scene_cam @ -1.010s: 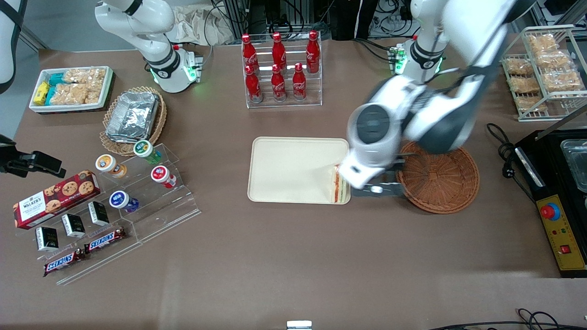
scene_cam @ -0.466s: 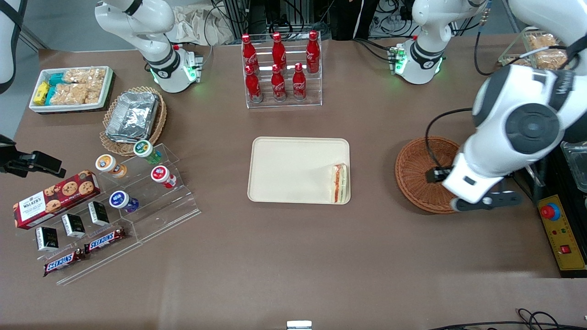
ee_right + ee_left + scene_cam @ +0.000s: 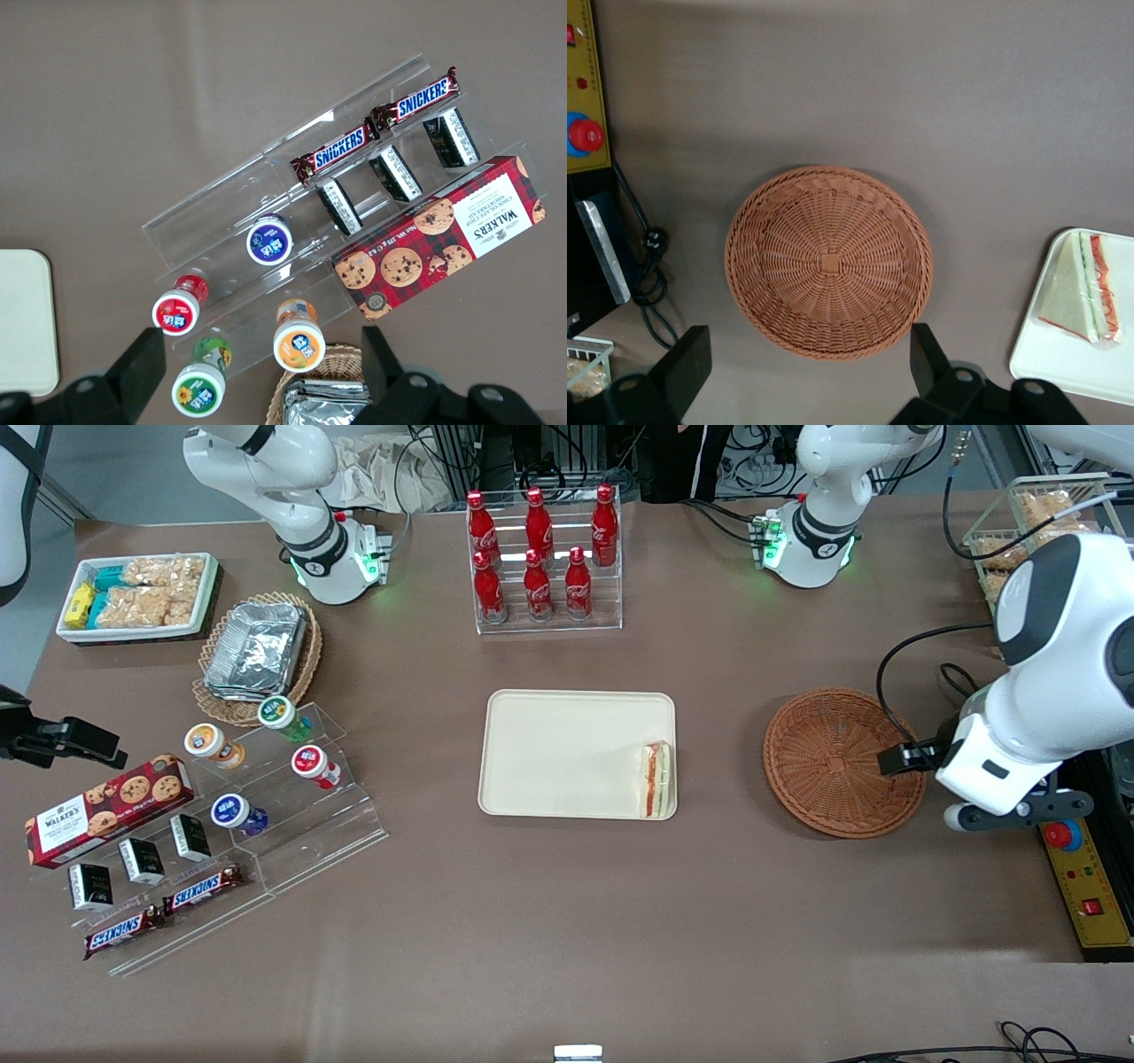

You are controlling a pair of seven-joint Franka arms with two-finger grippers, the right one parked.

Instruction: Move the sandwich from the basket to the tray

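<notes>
Front view: tray [image 3: 567, 744] now carrying sandwich [image 3: 656, 780] at the edge nearest basket [image 3: 842, 762], itself emptied. Gripper [image 3: 806, 381] pulled back past the basket toward the working arm's end, jaws wide, holding nothing. Probably finished. Readable: Walkers on biscuit box [image 3: 106, 808], Snickers on bars [image 3: 205, 887].

table [image 3: 567, 921]: brown, matte | cables [image 3: 496, 452]: table's upper edge

The left arm [image 3: 1054, 664] is built of glossy white shells with dark grey joint caps; a black cable [image 3: 912, 655] is looped from it. The gripper [image 3: 806, 390] is fitted with black fingers [image 3: 687, 363]. Green lights are shown at its base [image 3: 811, 545].
</notes>
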